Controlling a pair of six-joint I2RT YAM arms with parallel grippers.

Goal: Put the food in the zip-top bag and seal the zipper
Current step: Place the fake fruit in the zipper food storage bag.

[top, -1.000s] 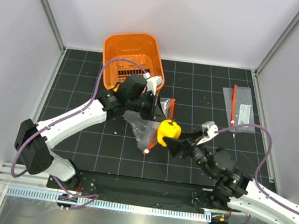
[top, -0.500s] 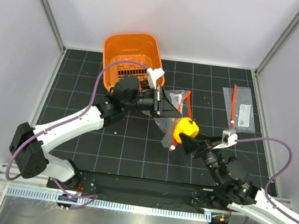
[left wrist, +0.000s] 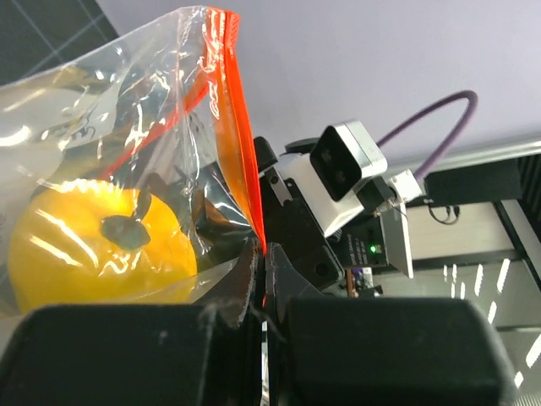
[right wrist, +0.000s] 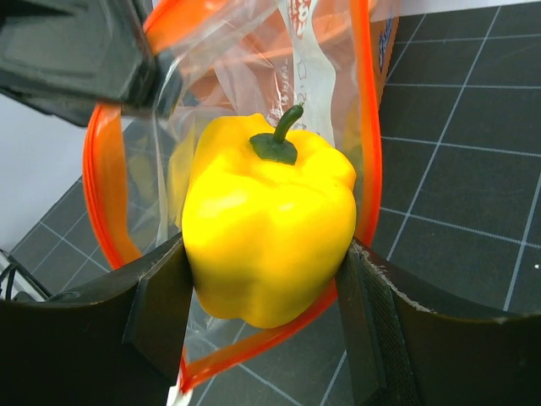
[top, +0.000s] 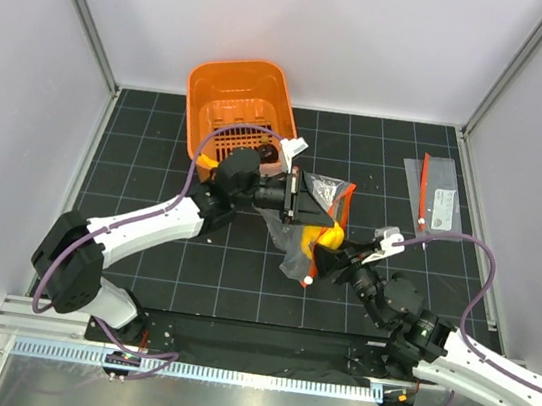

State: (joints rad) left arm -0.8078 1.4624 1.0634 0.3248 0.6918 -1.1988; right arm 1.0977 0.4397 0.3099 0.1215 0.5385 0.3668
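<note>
The clear zip-top bag (top: 311, 219) hangs open over the mat, its red-orange zipper (right wrist: 366, 135) forming a loop around the mouth. My left gripper (top: 294, 194) is shut on the bag's zipper edge (left wrist: 243, 161) and holds it up. My right gripper (top: 332, 256) is shut on a yellow toy pepper (right wrist: 269, 222), which sits inside the bag's mouth. The pepper also shows through the plastic in the left wrist view (left wrist: 93, 245) and in the top view (top: 322, 236). The white slider tab (top: 306, 281) hangs at the bag's lower corner.
An orange basket (top: 230, 96) stands at the back left, partly hidden by my left arm. A narrower clear pouch with a white label (top: 436, 194) lies at the back right. Grey walls enclose the black gridded mat (top: 145, 236).
My left gripper has carried the bag rightward and turned its mouth toward my right gripper. My right gripper has moved the pepper into the bag's mouth.
</note>
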